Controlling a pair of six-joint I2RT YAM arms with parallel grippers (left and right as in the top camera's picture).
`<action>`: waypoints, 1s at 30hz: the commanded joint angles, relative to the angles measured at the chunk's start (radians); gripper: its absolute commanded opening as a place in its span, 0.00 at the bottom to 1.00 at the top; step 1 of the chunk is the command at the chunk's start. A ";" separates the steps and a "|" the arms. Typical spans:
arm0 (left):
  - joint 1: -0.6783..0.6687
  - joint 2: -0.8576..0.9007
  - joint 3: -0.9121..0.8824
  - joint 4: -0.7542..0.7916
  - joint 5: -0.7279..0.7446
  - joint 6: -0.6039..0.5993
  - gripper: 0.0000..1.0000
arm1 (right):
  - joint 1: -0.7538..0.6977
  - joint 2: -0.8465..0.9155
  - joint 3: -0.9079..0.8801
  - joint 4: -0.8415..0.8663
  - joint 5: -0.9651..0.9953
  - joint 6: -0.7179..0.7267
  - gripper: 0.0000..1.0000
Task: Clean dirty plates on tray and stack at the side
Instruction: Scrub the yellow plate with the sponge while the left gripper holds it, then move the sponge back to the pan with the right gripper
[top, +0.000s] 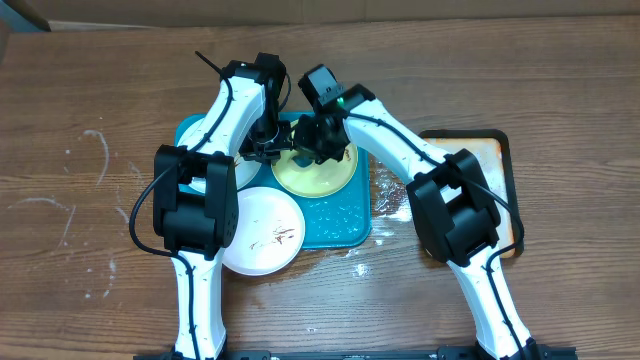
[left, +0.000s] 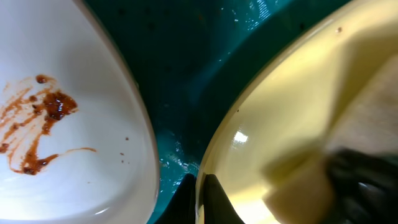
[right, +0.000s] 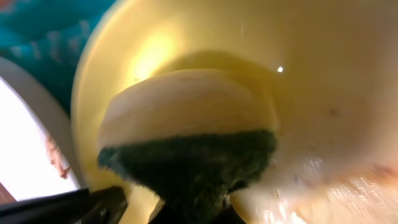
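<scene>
While the yellow plate (top: 315, 175) is pinned at its rim by the left gripper (left: 198, 193), a sponge (right: 186, 124) is pressed into it by the right gripper (top: 318, 145).
Both jaws are clamped shut, the left on the plate's edge, the right on the sponge. The plate is seated on the tray (top: 340, 225), directly beneath both grippers; a smeared white plate (left: 74, 155) is seen just beside it.
</scene>
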 joint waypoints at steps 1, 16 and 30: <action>-0.004 0.014 0.011 0.001 -0.019 0.009 0.04 | 0.001 -0.006 -0.087 0.085 -0.069 0.040 0.04; -0.003 0.014 0.011 -0.002 -0.041 0.016 0.04 | -0.148 -0.006 -0.114 -0.139 0.413 -0.114 0.04; -0.003 0.014 0.011 -0.003 -0.041 0.016 0.04 | -0.088 -0.007 0.117 -0.312 0.470 -0.191 0.04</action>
